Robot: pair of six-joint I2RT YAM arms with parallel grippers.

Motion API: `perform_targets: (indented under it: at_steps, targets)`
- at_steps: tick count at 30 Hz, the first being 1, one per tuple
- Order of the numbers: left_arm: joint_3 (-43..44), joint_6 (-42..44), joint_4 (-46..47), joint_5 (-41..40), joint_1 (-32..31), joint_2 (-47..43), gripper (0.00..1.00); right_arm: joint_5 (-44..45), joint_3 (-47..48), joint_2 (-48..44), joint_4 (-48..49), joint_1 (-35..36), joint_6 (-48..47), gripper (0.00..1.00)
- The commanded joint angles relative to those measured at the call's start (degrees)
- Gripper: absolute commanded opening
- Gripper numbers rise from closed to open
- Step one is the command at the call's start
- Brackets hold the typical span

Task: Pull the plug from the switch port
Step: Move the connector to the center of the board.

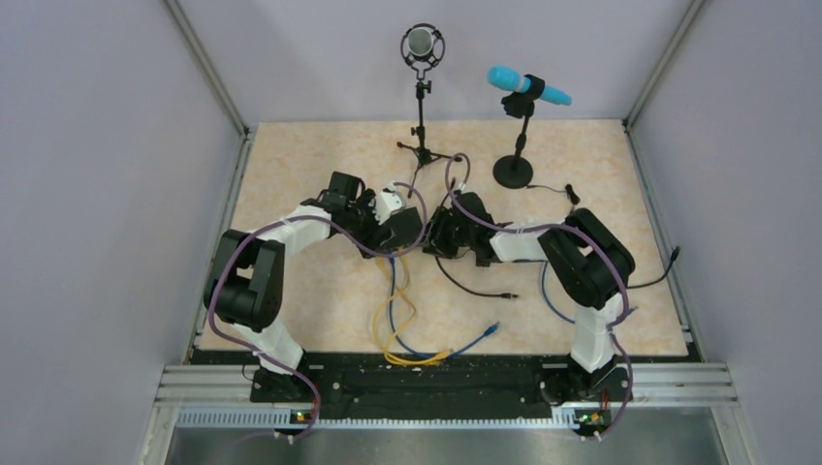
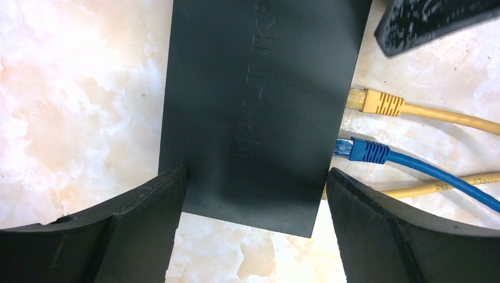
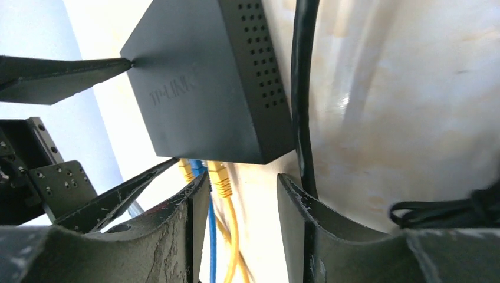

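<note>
Lower centre of the right wrist view: my right gripper (image 3: 243, 177), jaws apart, faces the yellow plug (image 3: 219, 180), its axis running toward me; my left gripper (image 2: 255, 172) clamps the switch box (image 2: 253, 88).

Top camera looks steeply down from above and behind over the whole desk (image 1: 291, 165), while each wrist camera sits tight on the same black switch box (image 2: 259, 106), left from above, right low alongside.
</note>
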Motion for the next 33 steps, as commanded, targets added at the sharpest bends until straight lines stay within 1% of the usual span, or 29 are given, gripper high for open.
perform_targets:
  at_steps: [1,3,5,8,10,12,14,16,21,23,27,33]
  targets:
    - [0.4,-0.4,-3.6,-0.7,-0.1,1.2,0.91,6.0,-1.0,-3.1,-7.4,-1.9,-5.8,0.47]
    - [0.4,-0.4,-3.7,-0.8,-0.1,1.1,0.91,7.7,-0.6,-4.1,-8.7,-2.1,-7.0,0.47]
    - [0.4,-0.5,-3.8,-1.0,-0.1,1.0,0.91,11.5,1.4,-4.5,-13.3,-2.4,-7.9,0.47]
    - [0.4,-0.1,-4.2,-1.1,-0.1,0.9,0.91,11.8,2.6,-5.7,-14.6,-2.5,-10.2,0.48]
    - [0.4,0.0,-4.2,-1.4,-0.2,0.7,0.91,11.0,2.5,-7.4,-12.8,-1.2,-11.9,0.50]
    - [0.4,0.0,-4.0,-1.3,-0.1,0.6,0.91,7.5,2.9,-7.6,-11.1,-0.7,-11.3,0.52]
    - [0.4,-0.1,-3.9,-1.1,-0.2,0.5,0.91,4.2,3.5,-6.8,-9.9,-0.1,-10.0,0.51]
    - [0.3,-0.2,-3.5,-0.6,-0.2,0.4,0.91,3.8,4.2,-5.8,-9.2,0.9,-8.8,0.51]
    - [0.7,-0.2,-4.4,-0.4,-0.3,1.4,0.91,-1.2,4.2,-1.8,-3.6,1.8,-5.5,0.50]
    - [0.5,-0.2,-4.4,-0.4,-0.5,1.4,0.91,-2.0,4.3,-1.0,-1.8,2.0,-5.0,0.49]
    - [-0.2,-0.8,-3.5,-0.6,-0.6,0.9,0.91,-3.6,5.6,1.9,-1.4,2.2,-3.8,0.47]
    - [-0.2,-0.9,-3.8,-0.8,-0.6,1.0,0.91,-6.9,5.1,6.3,4.6,2.2,0.3,0.45]
